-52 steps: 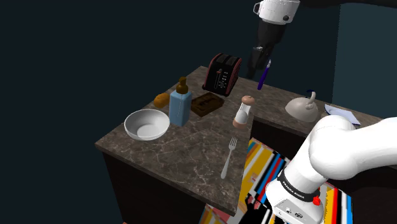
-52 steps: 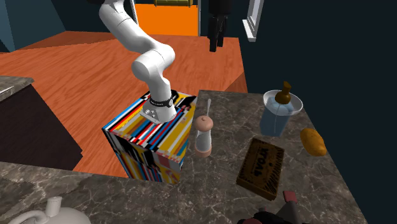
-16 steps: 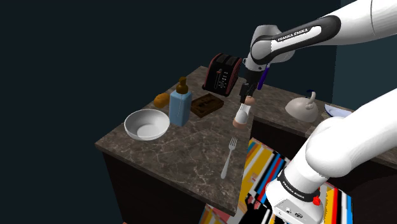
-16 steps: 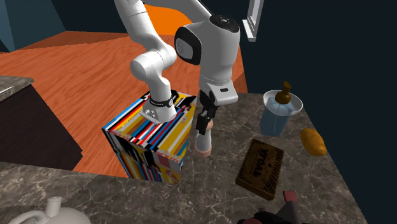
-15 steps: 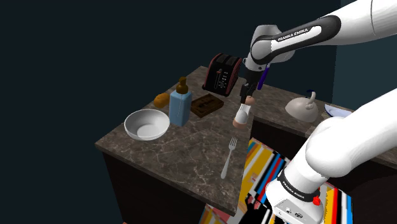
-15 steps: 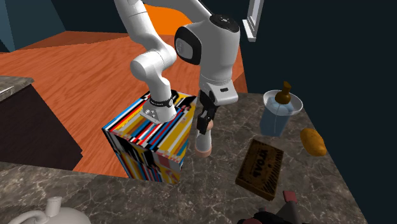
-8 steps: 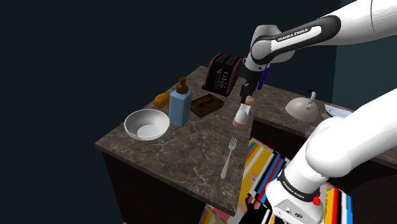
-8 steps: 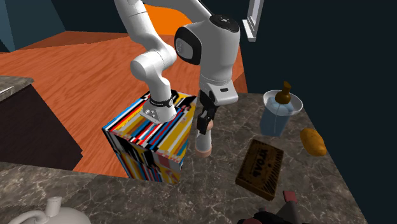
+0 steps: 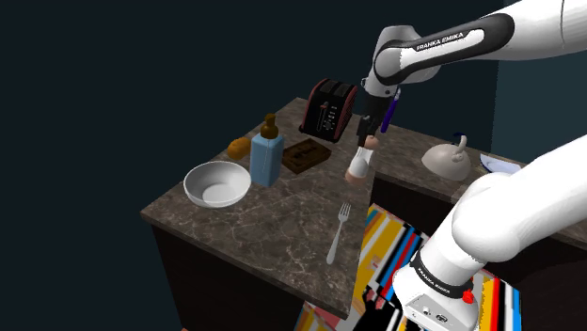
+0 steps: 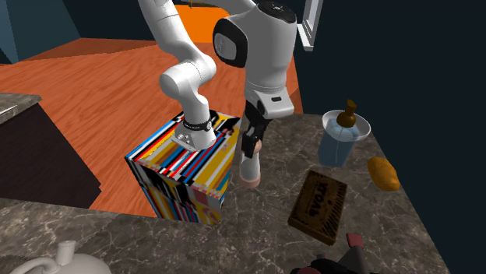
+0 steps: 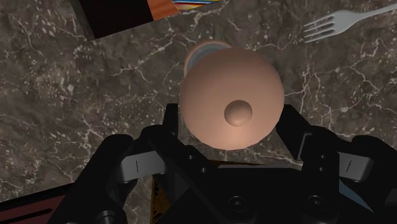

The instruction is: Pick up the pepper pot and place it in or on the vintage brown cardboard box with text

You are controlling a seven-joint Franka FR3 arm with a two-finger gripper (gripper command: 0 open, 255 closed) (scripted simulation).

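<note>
The pepper pot [image 9: 358,167] is a pale cylinder with a pinkish cap and base. It hangs upright just above the dark marble counter [image 9: 273,226], near the edge by the striped stand. My gripper [image 9: 365,136] comes down from above and is shut on its cap. In the wrist view the fingers [image 11: 170,124] clasp the round cap of the pepper pot [image 11: 230,95] from both sides. The flat brown box with text [image 9: 308,153] lies on the counter a short way off, between the toaster and the blue bottle. In the second exterior view the box [image 10: 318,204] is to the right of the pepper pot [image 10: 249,163] and gripper [image 10: 251,144].
A white bowl [image 9: 217,183], a blue bottle [image 9: 266,150], an orange lump [image 9: 239,148] and a dark toaster [image 9: 328,108] stand around the box. A fork [image 9: 338,235] lies near the counter's front edge. A white lidded vessel [image 9: 447,158] sits beyond the stand [image 10: 187,167].
The arm has risen a little with the pepper pot in its grip; the pot's base has come up off the counter. Nothing else has moved.
</note>
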